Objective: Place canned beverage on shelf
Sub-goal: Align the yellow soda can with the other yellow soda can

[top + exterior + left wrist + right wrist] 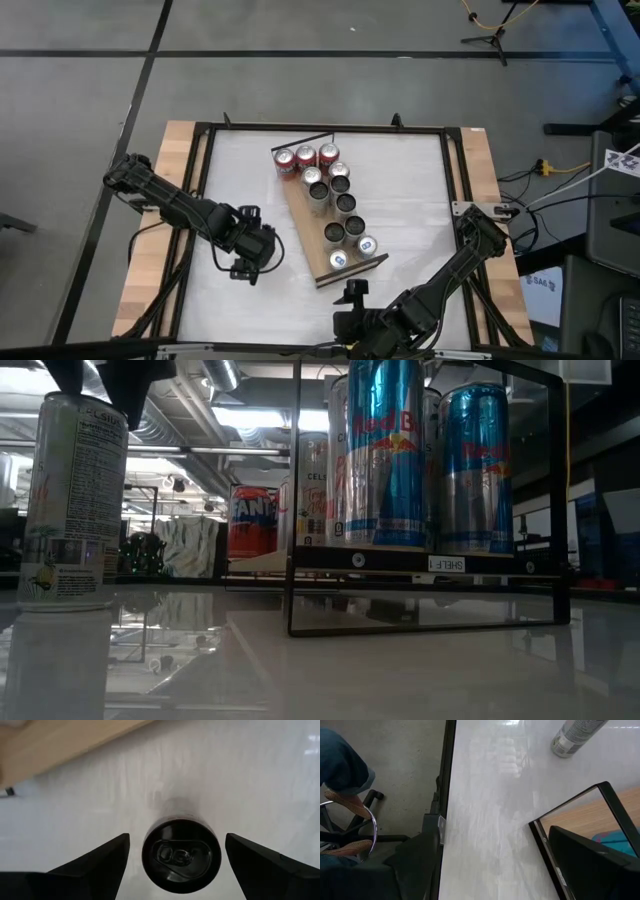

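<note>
A white tabletop (415, 190) in a black frame (205, 180) stood on grey floor. Beyond its far edge, a tripod (490, 38) and yellow cable (495, 18) lay; beside its near edge, a person's blue-trousered leg (342, 762) rested on a chair base (350, 832).

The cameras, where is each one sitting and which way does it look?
High view: above the table, looking straight down; both arms show, with the left gripper over a can beside the shelf.
Low view: at tabletop height, looking level across; the loose can stands left of the shelf.
Left wrist view: on the left arm, looking down at that can's top between its open fingers.
Right wrist view: on the waiting right arm, seeing the table edge, floor, shelf corner and that can.
Shared: low and left wrist views both show the loose can.
</note>
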Robot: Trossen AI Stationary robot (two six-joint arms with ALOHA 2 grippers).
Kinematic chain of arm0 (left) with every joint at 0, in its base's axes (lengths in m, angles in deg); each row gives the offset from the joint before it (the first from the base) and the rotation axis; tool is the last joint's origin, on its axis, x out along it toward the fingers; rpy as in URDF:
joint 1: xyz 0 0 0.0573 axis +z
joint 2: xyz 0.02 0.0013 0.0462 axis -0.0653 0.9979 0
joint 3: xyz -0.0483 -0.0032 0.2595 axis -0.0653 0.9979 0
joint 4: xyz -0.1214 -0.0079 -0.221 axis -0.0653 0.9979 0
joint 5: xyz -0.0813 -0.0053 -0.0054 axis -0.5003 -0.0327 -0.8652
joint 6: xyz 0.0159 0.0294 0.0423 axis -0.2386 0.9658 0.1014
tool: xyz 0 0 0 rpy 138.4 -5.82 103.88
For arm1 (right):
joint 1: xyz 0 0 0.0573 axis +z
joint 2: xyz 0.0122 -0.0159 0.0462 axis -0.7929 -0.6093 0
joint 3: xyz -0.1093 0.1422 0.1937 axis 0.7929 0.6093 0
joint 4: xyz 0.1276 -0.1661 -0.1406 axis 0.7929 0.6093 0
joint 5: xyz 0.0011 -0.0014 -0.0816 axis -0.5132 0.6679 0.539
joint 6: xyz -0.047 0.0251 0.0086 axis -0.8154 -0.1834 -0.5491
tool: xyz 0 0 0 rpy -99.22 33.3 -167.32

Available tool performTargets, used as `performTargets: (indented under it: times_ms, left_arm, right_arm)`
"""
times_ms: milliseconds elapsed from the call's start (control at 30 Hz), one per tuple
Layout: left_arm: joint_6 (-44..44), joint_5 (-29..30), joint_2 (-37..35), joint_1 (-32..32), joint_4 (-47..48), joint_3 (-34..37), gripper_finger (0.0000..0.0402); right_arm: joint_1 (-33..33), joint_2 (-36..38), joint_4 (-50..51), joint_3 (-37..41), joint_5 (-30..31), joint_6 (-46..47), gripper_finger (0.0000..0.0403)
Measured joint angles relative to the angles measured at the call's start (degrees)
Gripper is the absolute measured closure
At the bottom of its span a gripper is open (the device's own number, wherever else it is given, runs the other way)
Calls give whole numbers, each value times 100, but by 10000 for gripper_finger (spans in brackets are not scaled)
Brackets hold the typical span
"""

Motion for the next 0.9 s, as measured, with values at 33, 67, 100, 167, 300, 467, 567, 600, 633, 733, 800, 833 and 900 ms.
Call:
performTargets:
  times_ms: [33, 67, 100, 167, 300, 467, 567, 600, 633, 733, 800, 833, 900]
  left_arm:
    - [150, 0, 0, 0, 0, 0, 82]
    - [278, 0, 0, 0, 0, 0, 82]
    - [376, 0, 0, 0, 0, 0, 82]
    - [485, 1, 0, 0, 0, 0, 82]
    - [501, 0, 0, -4, 0, 0, 82]
    - [402, -3, 4, -13, -91, 133, 82]
    - [225, -7, 4, -11, -89, 201, 82]
    - [190, -9, 4, -11, -93, 210, 82]
    - [175, -11, 4, -11, -92, 212, 82]
    - [159, -13, 4, -11, -93, 212, 82]
    - [116, -17, 4, -11, -92, 212, 82]
    - [56, -17, 4, -11, -92, 212, 82]
    - [4, -20, 4, -4, -92, 213, 82]
  right_arm:
    - [0, 0, 0, 0, 0, 0, 35]
    - [0, 0, -1, 0, 0, 0, 35]
    - [0, 0, -1, 0, 0, 0, 35]
    - [0, 0, -1, 0, -1, 0, 36]
    - [0, 0, 0, 0, -47, 1, 36]
    - [2, 0, -1, 0, -109, 2, 35]
    - [0, 0, -3, 0, -107, 2, 36]
    - [0, 0, -4, 0, -107, 2, 35]
    - [0, 0, -4, 0, -107, 2, 35]
    - [2, 0, -4, 0, -107, 0, 36]
    - [4, 0, -4, 0, -107, 0, 35]
    - [9, 0, -1, -1, -120, -9, 35]
    - [8, 21, 10, 0, -336, -154, 36]
